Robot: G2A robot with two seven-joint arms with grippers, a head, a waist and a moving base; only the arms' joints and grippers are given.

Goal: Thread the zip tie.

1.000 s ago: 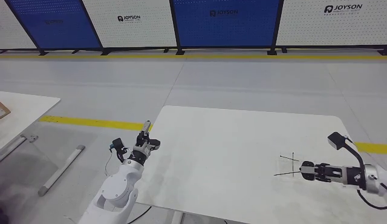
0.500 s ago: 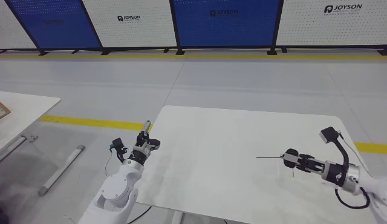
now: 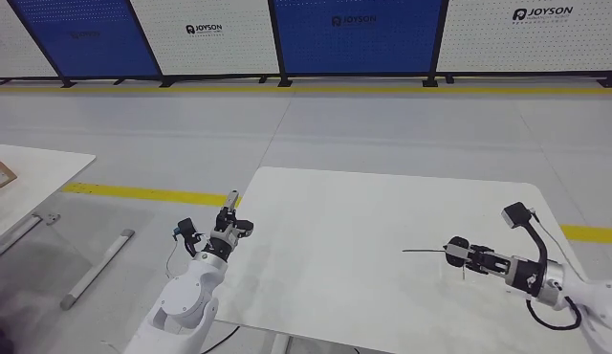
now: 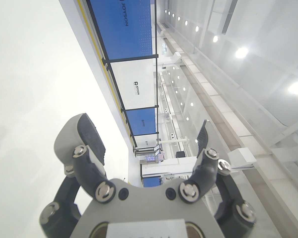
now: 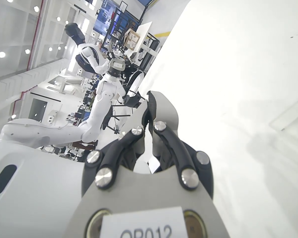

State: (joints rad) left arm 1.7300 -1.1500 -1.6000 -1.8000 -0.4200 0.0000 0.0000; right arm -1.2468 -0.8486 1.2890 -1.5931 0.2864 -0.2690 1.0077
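A thin black zip tie point(image 3: 423, 251) sticks out level from my right gripper point(image 3: 451, 251), which is shut on it above the right part of the white table point(image 3: 344, 230). A short black piece point(image 3: 462, 274) hangs just below that gripper; I cannot tell if it belongs to the same tie. In the right wrist view the right gripper point(image 5: 149, 100) has its fingers pressed together over the table point(image 5: 238, 50). My left gripper point(image 3: 230, 204) stands at the table's left edge, pointing level. In its own view the left gripper point(image 4: 146, 137) is open with nothing between the pads.
A second white table point(image 3: 38, 177) stands off to the far left across a floor gap. Blue and white fence panels point(image 3: 359, 24) line the back. The tabletop between the two arms is bare white.
The right gripper has moved left and up from the table's right side, taking the zip tie with it; the tie now points left. The left arm has not moved.
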